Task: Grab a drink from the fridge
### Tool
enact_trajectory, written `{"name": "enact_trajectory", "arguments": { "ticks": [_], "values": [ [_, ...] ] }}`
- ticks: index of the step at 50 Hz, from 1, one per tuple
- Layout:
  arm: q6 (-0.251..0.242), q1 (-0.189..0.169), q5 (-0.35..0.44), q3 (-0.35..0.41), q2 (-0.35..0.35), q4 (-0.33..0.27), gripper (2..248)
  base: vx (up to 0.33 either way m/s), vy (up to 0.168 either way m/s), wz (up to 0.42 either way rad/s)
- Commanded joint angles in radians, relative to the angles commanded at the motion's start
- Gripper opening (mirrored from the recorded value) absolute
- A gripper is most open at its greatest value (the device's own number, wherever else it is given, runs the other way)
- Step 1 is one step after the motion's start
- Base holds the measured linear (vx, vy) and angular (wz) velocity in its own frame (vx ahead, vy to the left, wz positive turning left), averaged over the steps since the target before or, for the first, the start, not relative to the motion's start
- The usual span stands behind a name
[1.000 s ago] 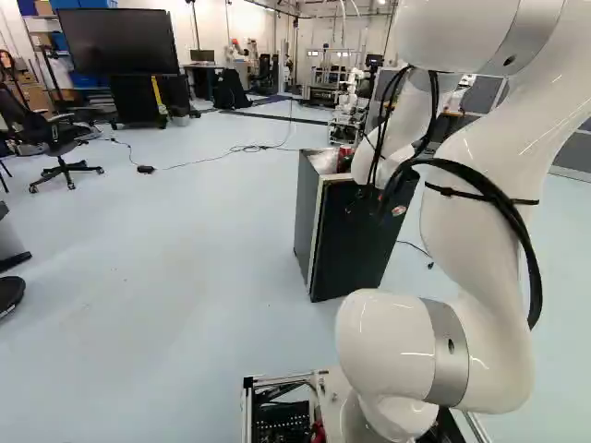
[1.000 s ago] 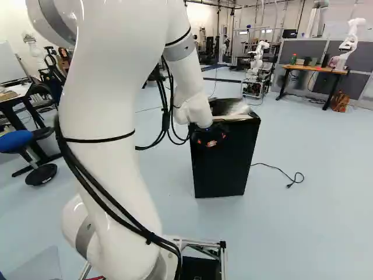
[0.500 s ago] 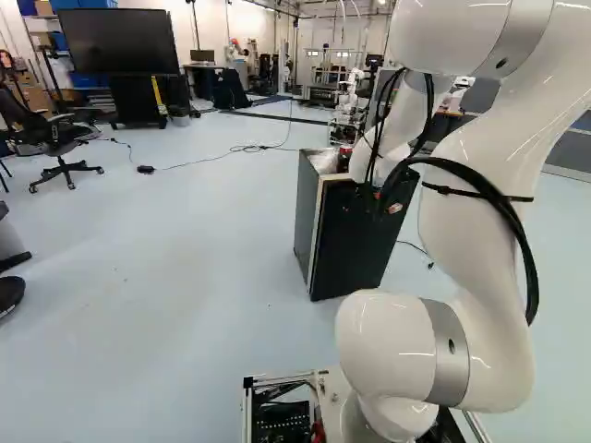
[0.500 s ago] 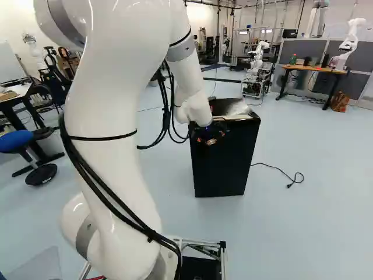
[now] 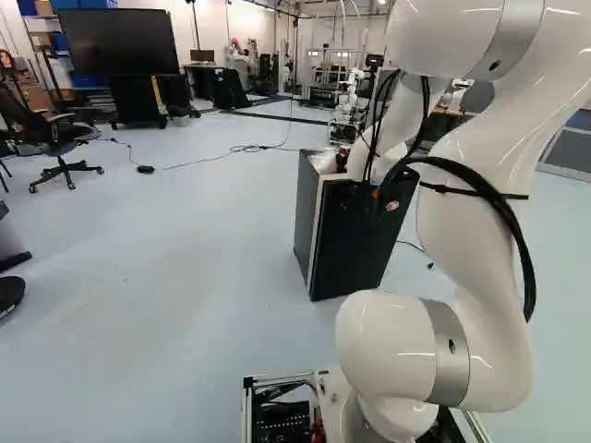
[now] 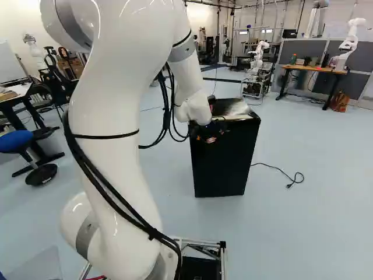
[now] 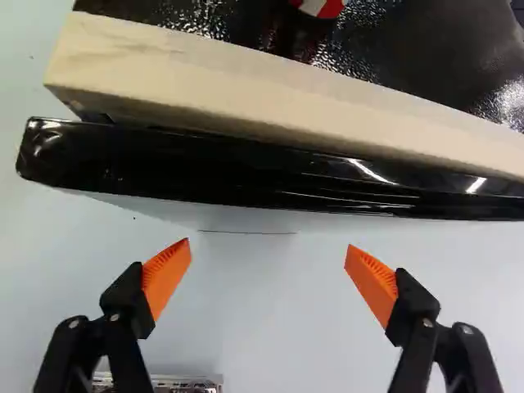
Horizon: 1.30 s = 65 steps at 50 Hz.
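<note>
Drink is on top of the fridge; the gripper holds nothing and is spread wide near the fridge's front, perhaps because the door must be pulled first.

The arm is glossy white, banded in silvery grey, with black cables along it. The end effector is black, with bright orange, finely ribbed pads. The fridge is black (shiny enough to catch white streaks), with a pale cream strip and a black top speckled with silvery glints. A small object shows red and white. The floor is pale blue; the stool seat is deeper blue.
</note>
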Motion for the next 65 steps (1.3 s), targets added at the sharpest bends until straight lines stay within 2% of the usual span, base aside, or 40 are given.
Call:
{"name": "enact_trajectory", "arguments": {
  "ticks": [65],
  "values": [
    [0.0, 0.01, 0.063, -0.022, -0.017, 0.0, 247, 0.0, 0.0, 0.0]
  ]
}}
